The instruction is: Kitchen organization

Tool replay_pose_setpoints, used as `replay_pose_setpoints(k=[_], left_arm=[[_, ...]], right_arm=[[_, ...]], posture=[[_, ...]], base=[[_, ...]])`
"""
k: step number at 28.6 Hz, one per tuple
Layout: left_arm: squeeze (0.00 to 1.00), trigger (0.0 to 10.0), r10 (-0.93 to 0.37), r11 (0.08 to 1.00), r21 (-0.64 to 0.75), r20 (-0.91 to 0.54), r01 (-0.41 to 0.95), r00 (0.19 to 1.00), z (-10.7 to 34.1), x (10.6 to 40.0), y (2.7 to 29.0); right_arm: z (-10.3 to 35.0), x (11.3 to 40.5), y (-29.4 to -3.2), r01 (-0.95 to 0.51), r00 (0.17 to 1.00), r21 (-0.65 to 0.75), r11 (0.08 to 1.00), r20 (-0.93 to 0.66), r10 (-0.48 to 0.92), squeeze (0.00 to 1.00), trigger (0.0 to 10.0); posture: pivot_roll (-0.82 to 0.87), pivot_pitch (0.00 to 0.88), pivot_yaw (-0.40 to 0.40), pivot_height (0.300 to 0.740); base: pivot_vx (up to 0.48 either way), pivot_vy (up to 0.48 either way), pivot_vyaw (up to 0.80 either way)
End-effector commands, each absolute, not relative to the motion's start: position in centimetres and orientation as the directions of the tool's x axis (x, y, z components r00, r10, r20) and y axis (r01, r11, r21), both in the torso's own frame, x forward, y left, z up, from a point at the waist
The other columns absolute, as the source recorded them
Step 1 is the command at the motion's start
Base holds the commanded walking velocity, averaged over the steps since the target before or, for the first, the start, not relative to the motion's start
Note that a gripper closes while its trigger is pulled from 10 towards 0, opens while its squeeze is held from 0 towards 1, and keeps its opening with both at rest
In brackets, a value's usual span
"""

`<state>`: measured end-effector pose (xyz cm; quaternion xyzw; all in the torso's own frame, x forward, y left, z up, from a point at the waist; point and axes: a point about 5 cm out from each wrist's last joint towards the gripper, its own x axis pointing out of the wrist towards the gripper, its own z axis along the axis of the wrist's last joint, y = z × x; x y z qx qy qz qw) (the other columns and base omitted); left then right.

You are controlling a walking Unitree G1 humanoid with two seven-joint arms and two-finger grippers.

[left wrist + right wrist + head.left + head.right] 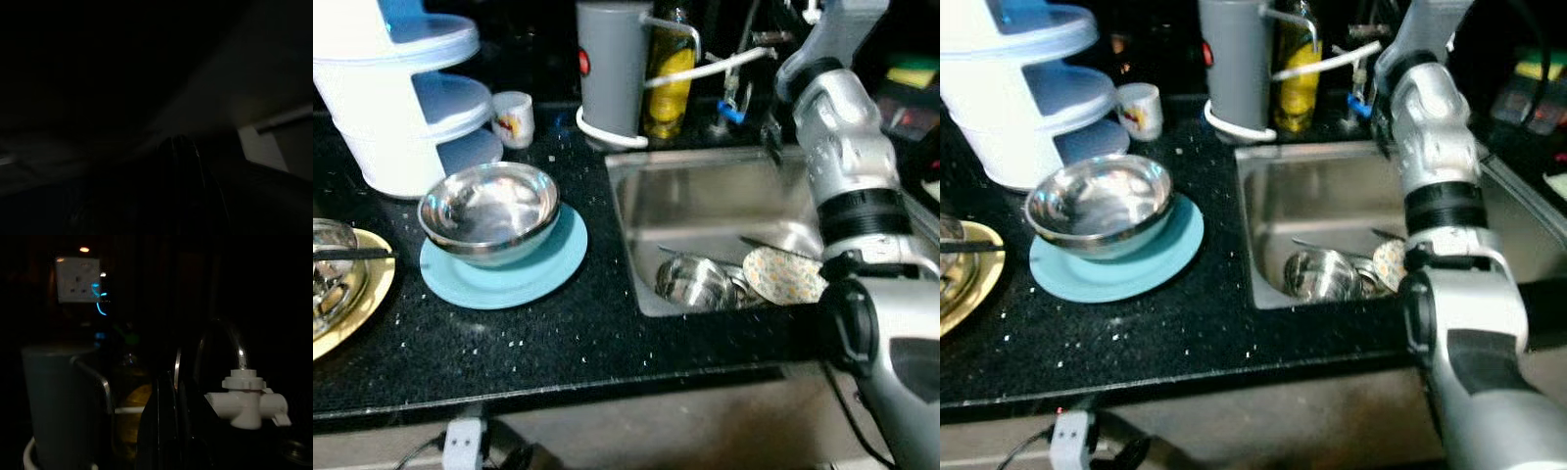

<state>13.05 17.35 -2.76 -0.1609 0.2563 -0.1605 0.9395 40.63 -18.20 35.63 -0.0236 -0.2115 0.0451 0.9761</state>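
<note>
Right gripper [173, 431] raised at the back of the steel sink [705, 196], black fingers pressed together, closed on nothing, pointing toward the white plastic tap fitting [247, 401] and the curved metal faucet spout [230, 340]; silver right arm [847, 166] reaches up over the sink's right side. Left gripper [178, 186] hangs in deep shade, wrist view nearly black, cannot tell if its fingers are open or closed. Black speckled tabletop [558, 333] holds a round light-blue plate [509, 274] just left of the sink, with a shiny stainless steel bowl [489, 211] sitting on it. Gold-rimmed plate [352, 304] at the far left edge, with a steel dish [333, 274] and a dark utensil [352, 254] lying on it. White and blue tiered plastic container [406, 88] stands behind the bowl, a small white printed cup [514, 117] beside it. Grey tall jug with a red dot [612, 69] stands at the back near the sink's left corner, a yellow bottle [668, 78] just beside it. Inside the sink, near the front wall, a small steel bowl [695, 282] lies next to a patterned round plate [783, 276] tilted against other steel ware. White wall socket [77, 280] shows dimly behind the jug in the right wrist view
</note>
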Motion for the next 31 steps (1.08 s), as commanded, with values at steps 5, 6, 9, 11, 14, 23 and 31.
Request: replay_pose_setpoints(k=[5, 6, 9, 11, 14, 23, 31], left_arm=[[0.00, 10.0, -0.382, 0.904, -0.354, -0.413, 0.241, 0.826, -2.0, 13.1, 17.1], [0.00, 10.0, -0.380, 0.903, -0.355, -0.405, 0.241, 0.831, -1.6, 13.1, 17.0], [0.00, 10.0, -0.379, 0.904, -0.354, -0.395, 0.242, 0.837, -1.1, 13.2, 16.9], [0.00, 10.0, -0.382, 0.902, -0.354, -0.392, 0.246, 0.837, -0.9, 13.2, 16.8], [0.00, 10.0, -0.397, 0.896, -0.359, -0.384, 0.261, 0.834, -0.4, 13.3, 16.3], [0.00, 10.0, -0.380, 0.900, -0.359, -0.367, 0.248, 0.849, 0.9, 13.4, 15.3], [0.00, 10.0, -0.348, 0.885, -0.432, -0.360, 0.176, 0.866, 3.0, 12.7, 14.4]], right_arm=[[34.5, 40.9, -17.0, -0.108, 0.918, -0.094, 0.990, 0.372, 0.135, 0.00, 10.0], [34.4, 41.0, -17.0, -0.105, 0.922, -0.101, 0.989, 0.362, 0.135, 0.00, 10.0], [33.9, 41.2, -16.8, -0.089, 0.934, -0.125, 0.988, 0.335, 0.127, 0.00, 10.0], [33.6, 41.3, -16.7, -0.079, 0.940, -0.145, 0.986, 0.317, 0.122, 0.00, 10.0], [31.6, 41.8, -16.0, -0.071, 0.968, -0.231, 0.970, 0.218, 0.123, 0.00, 10.0], [24.5, 42.0, -14.5, -0.196, 0.979, -0.404, 0.894, -0.132, 0.155, 0.00, 10.0], [24.1, 42.0, -15.0, -0.186, 0.979, -0.397, 0.899, -0.151, 0.136, 0.00, 10.0]], posture=[[0.09, 0.000, -0.056, 0.740], [0.09, 0.000, -0.056, 0.740], [0.09, 0.000, -0.058, 0.740], [0.10, 0.000, -0.060, 0.740], [0.09, 0.000, -0.059, 0.740], [0.10, 0.000, -0.063, 0.740], [0.10, 0.000, -0.061, 0.740]], base=[[0.000, 0.000, 0.00], [0.000, 0.000, 0.00], [0.000, 0.000, 0.00], [0.000, 0.000, 0.00], [0.000, 0.000, 0.00], [0.000, 0.000, 0.00], [0.000, 0.000, 0.00]])
